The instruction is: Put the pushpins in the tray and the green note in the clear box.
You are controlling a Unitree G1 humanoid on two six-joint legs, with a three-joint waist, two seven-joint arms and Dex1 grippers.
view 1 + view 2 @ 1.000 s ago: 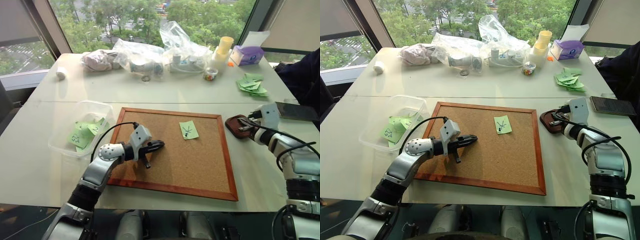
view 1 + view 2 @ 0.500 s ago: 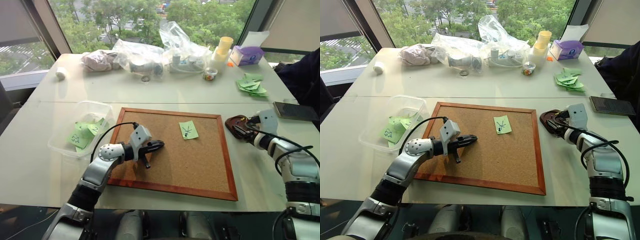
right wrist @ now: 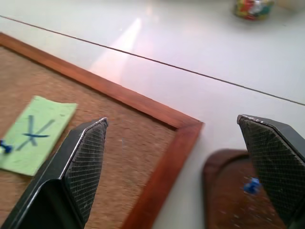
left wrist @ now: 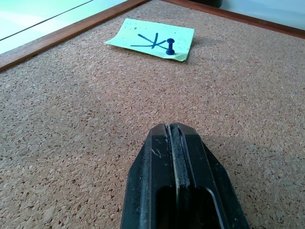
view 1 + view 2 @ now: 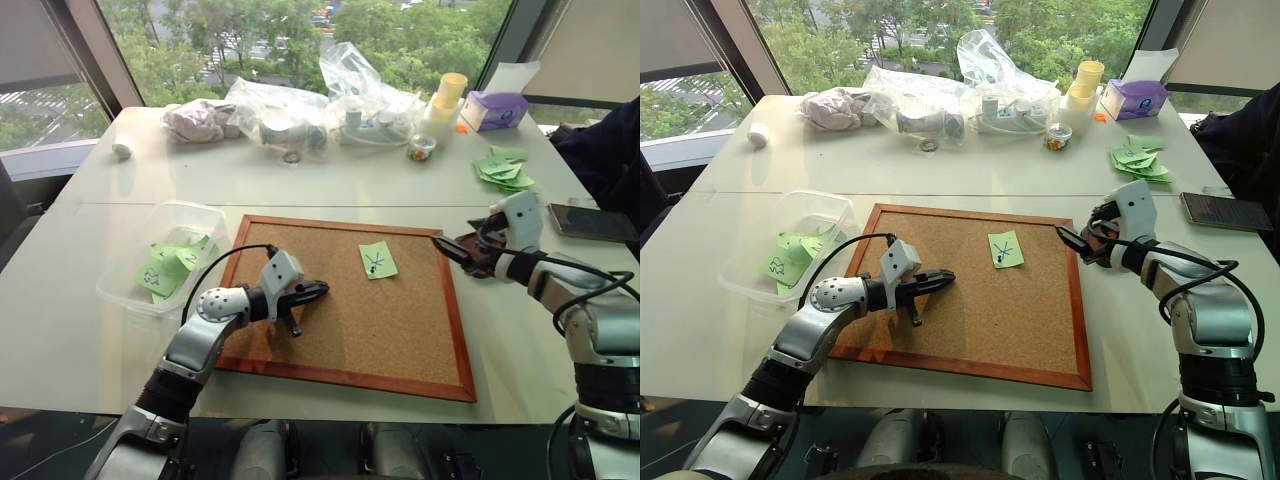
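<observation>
The right end effector (image 5: 1072, 243) stands with its fingers spread wide and empty, above the right frame of the cork board (image 5: 330, 330), between the green note (image 5: 377, 260) and the tray (image 3: 238, 200). The left end effector (image 5: 318, 291) is fully closed, holds nothing, and hovers low over the cork.

Task items:
- The green note lies on the board, fixed by one dark pushpin (image 4: 170, 46).
- One blue pushpin (image 3: 251, 185) lies in the tray, which sits on the bench just beside the board's right edge.
- The clear box (image 5: 165, 262) sits at the board's left side and already holds green slips.

Likely faults:
- The pin is far smaller than a fingertip. A poorly centred closure may miss it or tip it.
- Pulling at an angle may tear the note or drag it along.
- A freed pin may roll across the cork.
- The wide fingers may strike the frame during descent.

Legible marks: a star-like scribble on the note. Marks on the slips in the box are too small to read.
</observation>
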